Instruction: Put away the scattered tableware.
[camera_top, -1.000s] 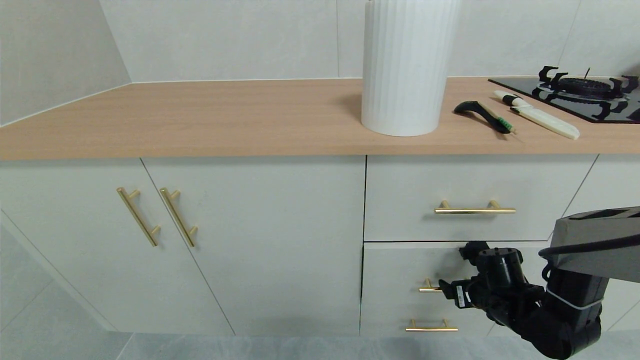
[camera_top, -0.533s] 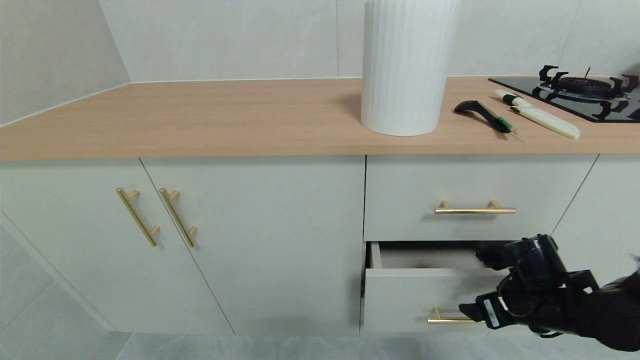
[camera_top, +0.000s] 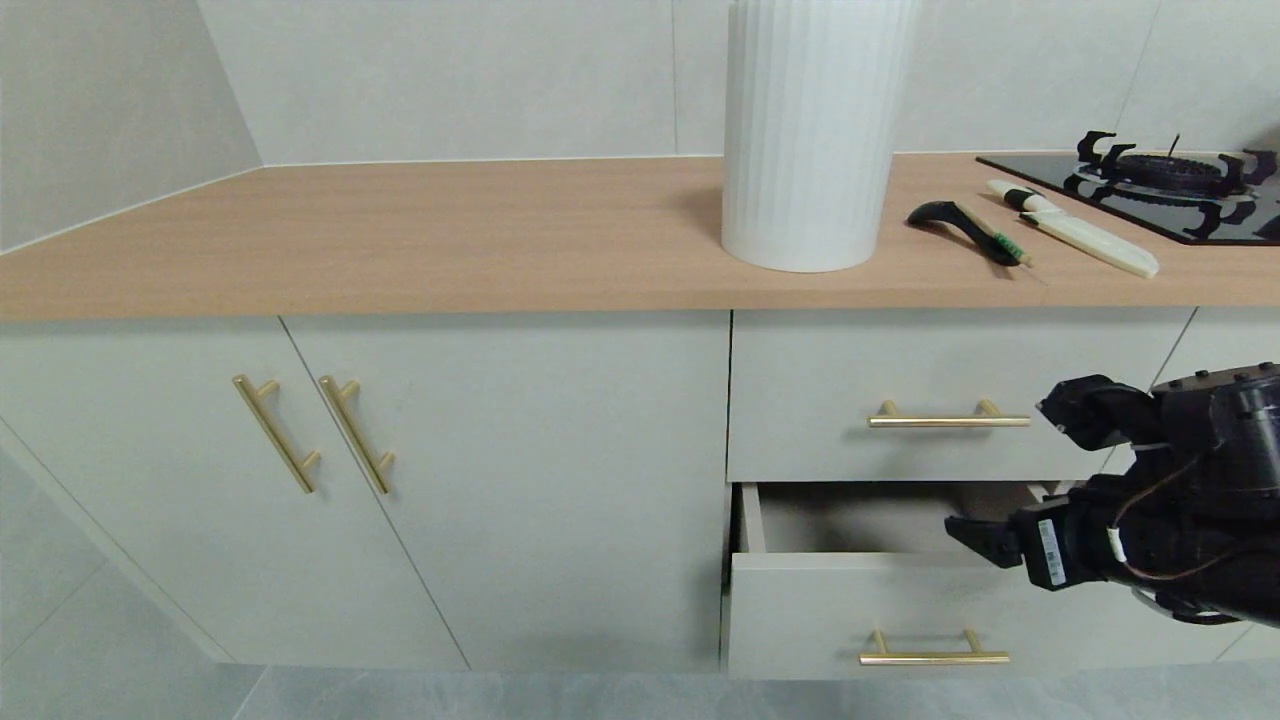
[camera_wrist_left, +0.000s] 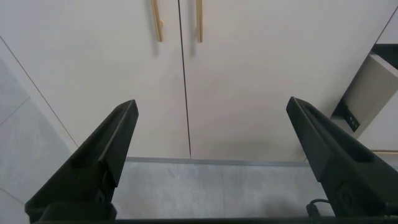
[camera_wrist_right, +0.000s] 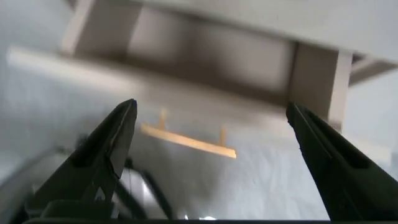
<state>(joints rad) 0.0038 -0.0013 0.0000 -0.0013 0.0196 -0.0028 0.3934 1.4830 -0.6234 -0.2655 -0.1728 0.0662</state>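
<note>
A black-handled utensil (camera_top: 965, 230) and a white knife (camera_top: 1075, 228) lie on the wooden countertop (camera_top: 450, 235), right of a tall white ribbed container (camera_top: 808, 130). Below them the middle drawer (camera_top: 850, 600) stands pulled out, its inside bare where it shows. My right gripper (camera_top: 1000, 465) hangs open just above the drawer's front right corner, holding nothing. In the right wrist view the right gripper (camera_wrist_right: 211, 106) looks down on the drawer's gold handle (camera_wrist_right: 186, 142). My left gripper (camera_wrist_left: 211, 102) is open, low in front of the cabinet doors (camera_wrist_left: 249, 74).
A black gas stove (camera_top: 1170, 190) sits at the counter's far right. The top drawer (camera_top: 950, 420) is shut above the open one. Two cabinet doors with gold handles (camera_top: 310, 435) are shut on the left. Grey floor (camera_wrist_left: 205, 186) lies below.
The right gripper pulled the middle drawer out by its handle, let go and rose above the drawer's front. The tableware on the counter has not moved.
</note>
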